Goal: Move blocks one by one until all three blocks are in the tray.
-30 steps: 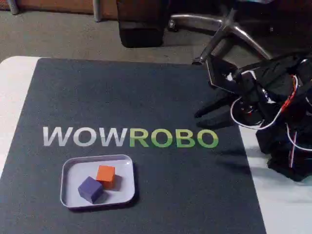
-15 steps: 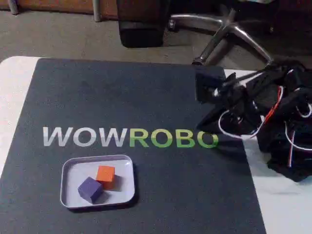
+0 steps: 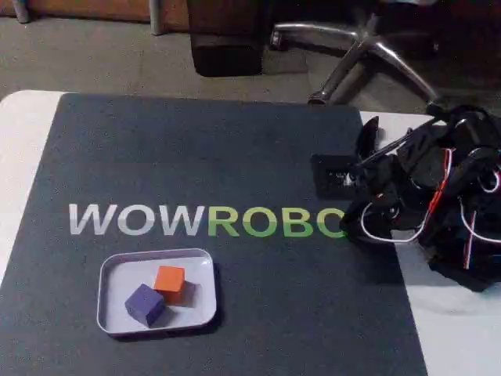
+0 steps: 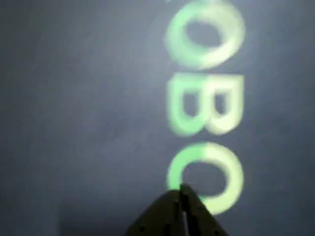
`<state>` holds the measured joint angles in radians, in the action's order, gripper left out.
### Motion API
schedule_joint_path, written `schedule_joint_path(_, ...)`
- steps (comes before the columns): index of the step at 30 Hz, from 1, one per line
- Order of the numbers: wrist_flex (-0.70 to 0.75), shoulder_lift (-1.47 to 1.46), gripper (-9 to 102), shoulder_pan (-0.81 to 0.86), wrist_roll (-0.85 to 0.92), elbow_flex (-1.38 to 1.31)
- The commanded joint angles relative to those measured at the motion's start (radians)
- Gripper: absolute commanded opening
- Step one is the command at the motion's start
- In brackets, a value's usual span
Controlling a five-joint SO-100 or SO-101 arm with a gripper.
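Observation:
The tray (image 3: 202,262) lies on the dark mat at the lower left of the fixed view. Inside it rest an orange block (image 3: 169,280) and a purple block (image 3: 145,303), touching at a corner. A third block is out of view. My gripper (image 3: 350,213) is far to the right of the tray, folded low over the last letter of the mat's lettering. In the wrist view the gripper (image 4: 182,191) has its fingertips pressed together with nothing between them, just above the mat.
The mat (image 3: 235,157) carries the lettering WOWROBO (image 3: 203,222) across its middle. The arm's black base and loose wires (image 3: 450,227) sit at the table's right edge. An office chair base (image 3: 368,47) stands on the floor behind the table.
The arm has swung down and folded lower toward the mat at the right, now covering the last letter. Both blocks and the tray have stayed put.

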<state>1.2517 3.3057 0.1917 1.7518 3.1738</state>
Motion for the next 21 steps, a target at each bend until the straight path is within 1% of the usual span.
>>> schedule_joint_path(1,0.015,0.002,-7,0.002,0.003,-0.005)
schedule_joint_path(4,0.04,0.002,-7,0.002,0.005,-0.005)
schedule_joint_path(21,0.04,0.002,-7,0.002,0.005,-0.005)
